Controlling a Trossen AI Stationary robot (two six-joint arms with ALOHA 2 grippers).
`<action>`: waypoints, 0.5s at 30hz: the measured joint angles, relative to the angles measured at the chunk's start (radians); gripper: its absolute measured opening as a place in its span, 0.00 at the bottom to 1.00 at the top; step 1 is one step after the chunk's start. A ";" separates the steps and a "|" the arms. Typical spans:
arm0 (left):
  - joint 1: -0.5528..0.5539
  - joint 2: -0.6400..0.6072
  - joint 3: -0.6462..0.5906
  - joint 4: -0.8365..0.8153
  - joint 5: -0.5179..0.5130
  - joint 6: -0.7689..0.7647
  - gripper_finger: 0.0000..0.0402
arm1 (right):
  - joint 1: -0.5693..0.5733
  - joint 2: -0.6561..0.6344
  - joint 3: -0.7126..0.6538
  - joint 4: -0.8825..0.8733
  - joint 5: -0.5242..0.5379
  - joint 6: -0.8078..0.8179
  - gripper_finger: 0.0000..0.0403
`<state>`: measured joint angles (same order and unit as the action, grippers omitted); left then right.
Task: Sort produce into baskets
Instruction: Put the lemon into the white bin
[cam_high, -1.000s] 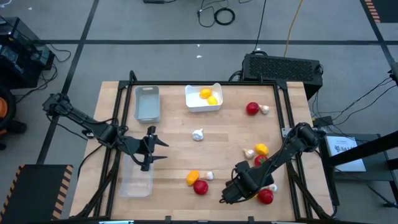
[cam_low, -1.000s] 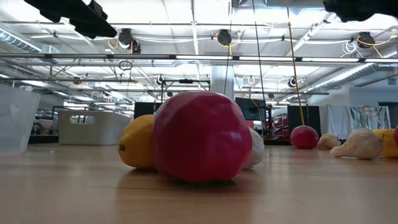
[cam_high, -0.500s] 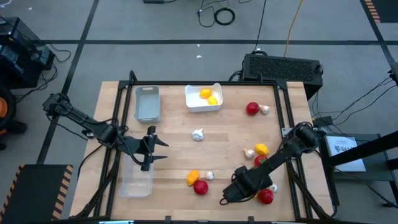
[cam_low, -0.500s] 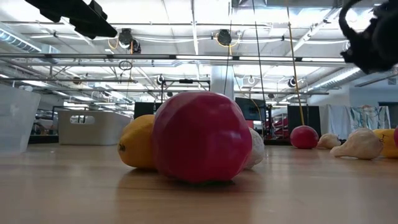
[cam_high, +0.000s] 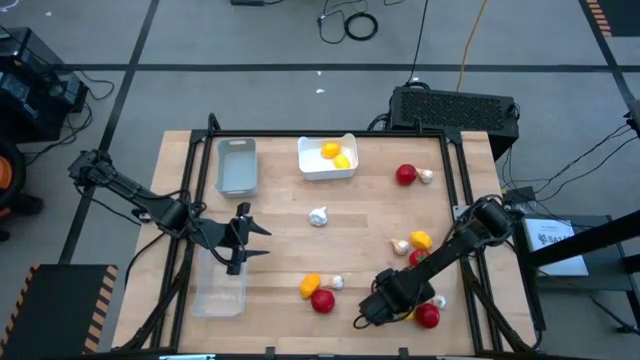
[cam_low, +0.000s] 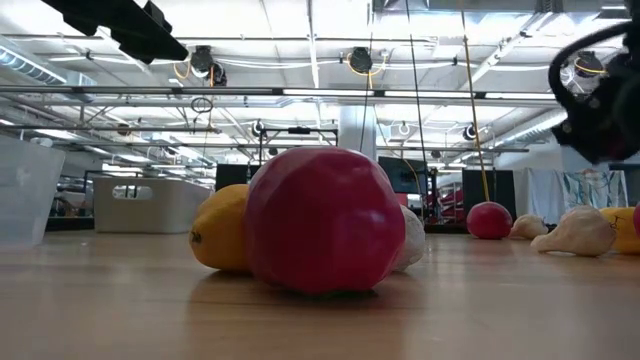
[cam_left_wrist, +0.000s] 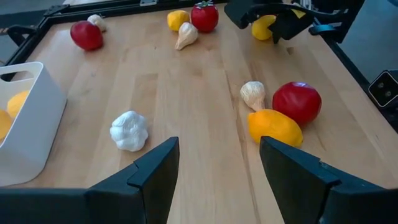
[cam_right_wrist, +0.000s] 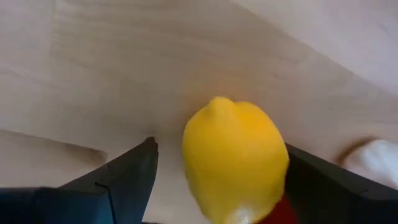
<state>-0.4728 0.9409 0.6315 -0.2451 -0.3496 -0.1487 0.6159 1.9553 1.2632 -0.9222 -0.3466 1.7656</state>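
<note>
My right gripper (cam_right_wrist: 217, 180) is open and low over the table's near right part (cam_high: 385, 305). Its two fingers stand on either side of a yellow lemon (cam_right_wrist: 235, 158), which lies on the wood and also shows in the left wrist view (cam_left_wrist: 263, 27). My left gripper (cam_high: 245, 245) is open and empty, near the far end of the clear tray (cam_high: 220, 292). The grey tray (cam_high: 237, 165) and the white tray (cam_high: 345, 170), which holds two lemons, stand at the far edge. A tomato (cam_high: 322, 300), a lemon (cam_high: 310, 286) and a garlic bulb (cam_high: 337, 283) lie together near the front. My right gripper comes at the lemon from above, slanting. A gap shows between one finger (cam_right_wrist: 127, 177) and the lemon. The other finger (cam_right_wrist: 329, 186) stands right at the lemon's side (cam_right_wrist: 280, 168); I cannot tell whether it touches.
Loose produce lies around the right arm: a tomato (cam_high: 428, 316) and garlic (cam_high: 438, 300) beside the gripper, then a tomato (cam_high: 418, 258), a lemon (cam_high: 420, 240) and garlic (cam_high: 400, 246) farther back. A garlic bulb (cam_high: 319, 215) lies mid-table. A tomato (cam_high: 405, 175) and garlic (cam_high: 426, 176) lie far right.
My right gripper has gone down toward the table at the near right; in the low view it has come down into the picture from the top edge. The produce lies as before.
</note>
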 joint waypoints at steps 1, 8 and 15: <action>0.000 0.000 0.000 0.000 0.000 0.000 0.58 | 0.000 0.000 -0.009 0.020 -0.002 -0.003 0.77; 0.000 0.000 0.000 0.000 0.000 0.000 0.58 | -0.009 -0.003 -0.018 0.043 -0.003 -0.077 0.69; 0.000 0.000 0.000 0.000 -0.005 -0.004 0.58 | -0.029 -0.003 -0.018 0.044 -0.028 -0.149 0.49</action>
<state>-0.4728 0.9409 0.6315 -0.2455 -0.3550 -0.1524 0.5869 1.9526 1.2449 -0.8780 -0.3744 1.6162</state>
